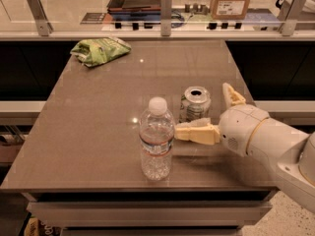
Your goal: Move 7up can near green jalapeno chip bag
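My gripper point(203, 110), jaws open, brackets the 7up can point(195, 102) near the worktop's right edge. Likely light, thin-walled, slippery: I should clamp mid-body, gently.

Warm overhead glints on table point(98, 107); tool point(202, 110) flanks can point(196, 101).

One camera looks down from above the near edge of the table point(98, 122), facing across it toward the counter point(74, 14) along the top of the frame; it sits fairly close, with the gripper point(202, 108) entering from the lower right, fingers spread
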